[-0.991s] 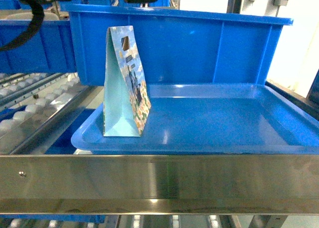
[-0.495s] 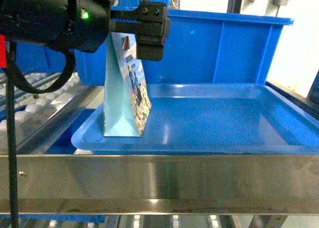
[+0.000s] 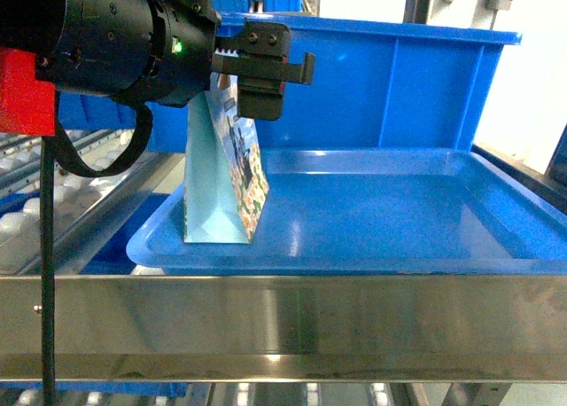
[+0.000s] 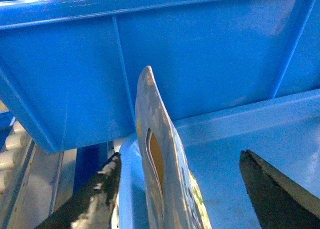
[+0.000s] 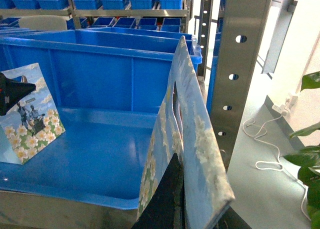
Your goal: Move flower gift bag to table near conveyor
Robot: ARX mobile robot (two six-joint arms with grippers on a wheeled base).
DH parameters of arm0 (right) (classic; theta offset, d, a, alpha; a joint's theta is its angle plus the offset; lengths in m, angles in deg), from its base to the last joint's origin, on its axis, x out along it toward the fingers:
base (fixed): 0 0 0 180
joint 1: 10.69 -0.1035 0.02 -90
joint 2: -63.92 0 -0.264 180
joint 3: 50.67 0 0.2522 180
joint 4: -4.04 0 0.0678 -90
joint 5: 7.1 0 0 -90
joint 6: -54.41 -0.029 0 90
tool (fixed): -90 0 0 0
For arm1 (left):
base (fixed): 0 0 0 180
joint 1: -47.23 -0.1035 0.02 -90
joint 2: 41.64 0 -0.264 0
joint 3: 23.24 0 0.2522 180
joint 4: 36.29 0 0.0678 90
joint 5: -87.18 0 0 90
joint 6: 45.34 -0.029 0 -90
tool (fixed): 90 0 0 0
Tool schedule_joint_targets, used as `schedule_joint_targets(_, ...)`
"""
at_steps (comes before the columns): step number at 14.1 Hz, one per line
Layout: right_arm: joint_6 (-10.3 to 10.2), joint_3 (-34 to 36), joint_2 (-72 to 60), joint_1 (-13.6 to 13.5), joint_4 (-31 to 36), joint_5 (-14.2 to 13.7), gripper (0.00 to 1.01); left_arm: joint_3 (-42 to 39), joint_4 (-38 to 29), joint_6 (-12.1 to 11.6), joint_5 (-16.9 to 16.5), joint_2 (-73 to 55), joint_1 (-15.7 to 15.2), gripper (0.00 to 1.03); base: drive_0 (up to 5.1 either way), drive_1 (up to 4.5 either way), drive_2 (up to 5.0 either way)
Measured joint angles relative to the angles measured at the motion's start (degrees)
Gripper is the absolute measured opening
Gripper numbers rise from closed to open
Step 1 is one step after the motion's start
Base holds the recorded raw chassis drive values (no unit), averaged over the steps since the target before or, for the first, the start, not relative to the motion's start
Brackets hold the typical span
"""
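Note:
A flower gift bag (image 3: 221,184) stands upright at the left end of a blue tray (image 3: 399,220). My left gripper (image 3: 241,80) is open at the bag's top. In the left wrist view the bag's folded top edge (image 4: 150,104) rises between the two dark fingers (image 4: 97,194), with gaps on both sides. A second flower gift bag (image 5: 187,124) is held upright off the tray's right end, with my right gripper (image 5: 195,209) shut on its lower part. The standing bag (image 5: 30,114) also shows there at far left. The conveyor's white rollers (image 3: 53,193) lie left of the tray. The table is out of view.
A tall blue bin (image 3: 372,87) stands right behind the tray. A steel rail (image 3: 283,322) runs across the front. A perforated steel post (image 5: 240,64) stands close to the held bag. A grey surface (image 5: 270,189) with a white cable and plant leaves (image 5: 305,154) lies to the right.
My left arm came into the head view from the upper left and moved over the standing bag's top, its open fingers now on either side of it. The bag has not moved.

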Motion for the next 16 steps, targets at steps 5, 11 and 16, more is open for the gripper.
schedule_joint_targets(5,0.0,0.0,0.0,0.0,0.0,0.0,0.02,-3.6,-0.9,-0.9,5.1,3.2,1.7,0.02,0.0,0.00,0.0)
schedule_joint_targets(11,0.0,0.0,0.0,0.0,0.0,0.0,0.02,-8.7,-6.8,-5.2,5.6,8.7,1.1,0.02,0.0,0.00,0.0)
schedule_joint_targets(16,0.0,0.0,0.0,0.0,0.0,0.0,0.02,-13.6,-9.4,-8.8,4.1,20.5,-0.1,0.02,0.0,0.00,0.0)
